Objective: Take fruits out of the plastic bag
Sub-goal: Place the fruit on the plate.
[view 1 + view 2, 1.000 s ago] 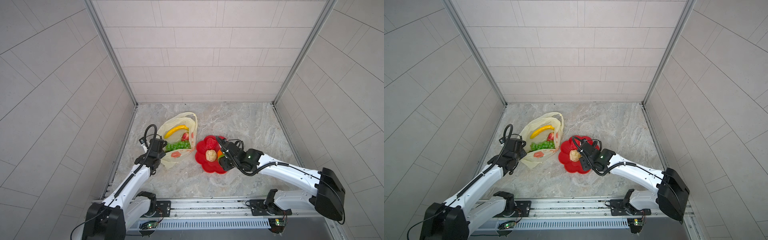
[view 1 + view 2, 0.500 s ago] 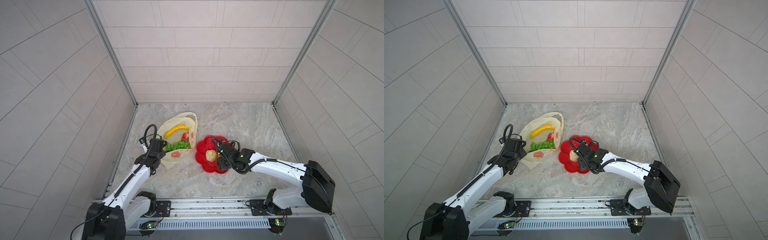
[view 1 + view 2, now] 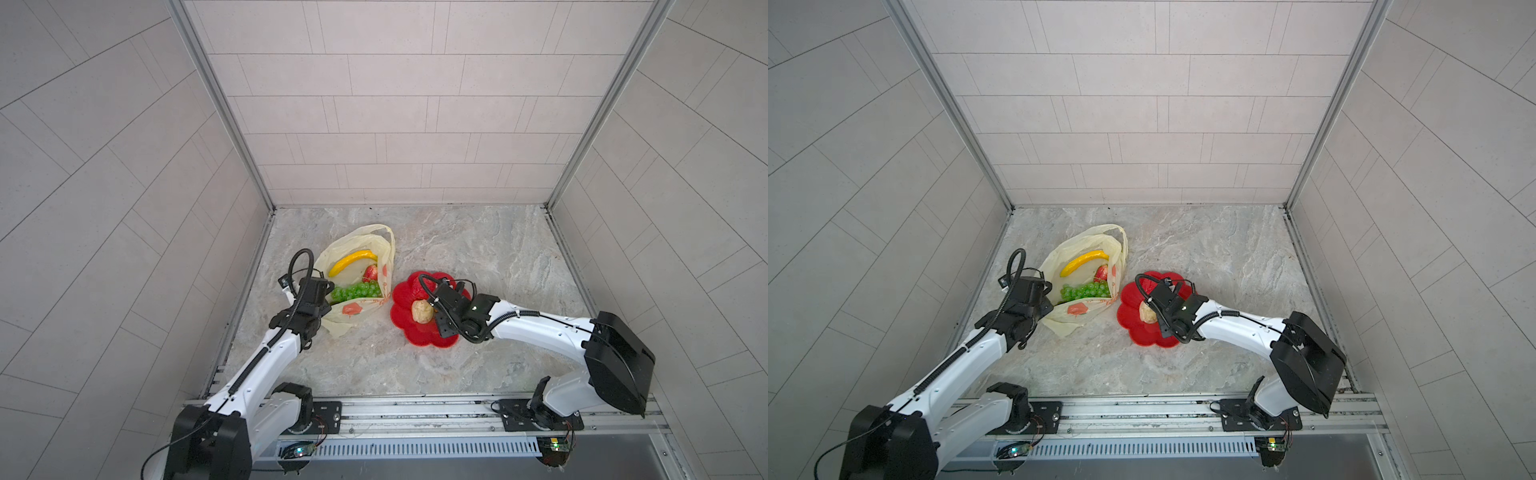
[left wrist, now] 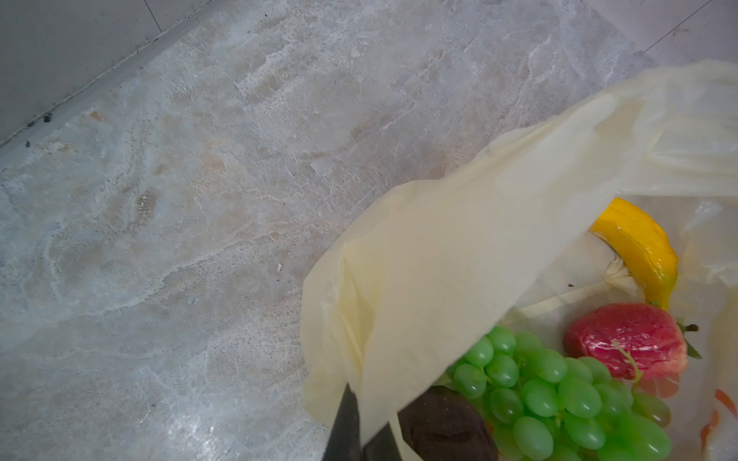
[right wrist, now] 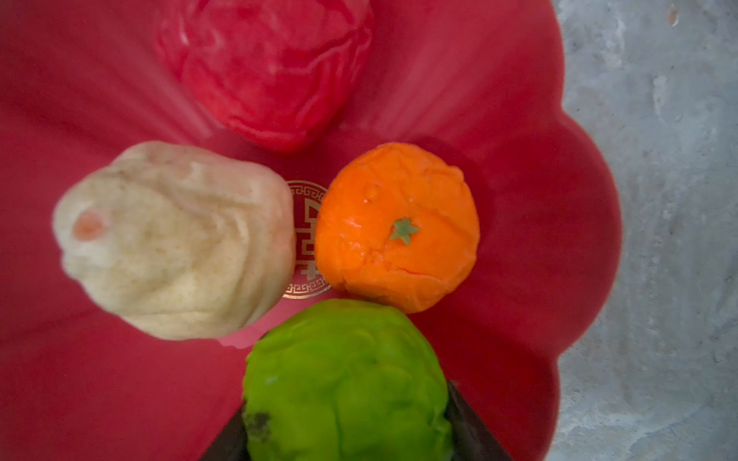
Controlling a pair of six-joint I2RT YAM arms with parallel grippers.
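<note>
1. L gripper: closed tight, pinching the edge of the thin pale-yellow translucent plastic bag. L arm is stretched fwd from the rail, wrist low at the bag's near-left rim.
2. R gripper: about half open, fingers either side of the crinkled green toy apple, gripping it over the red flower-shaped plastic dish. R arm reaches low across twd centre. Can't tell if the apple touches the dish.
3. Room: bag lies near L wall, dish just beside it. Grey marble-look floor is open twd back & R wall.
4. Bag, mouth open, holds: yellow toy banana, red apple, green grape bunch.
5. Dish holds: beige lumpy piece, orange toy fruit, red crinkled piece, grouped round its centre.
</note>
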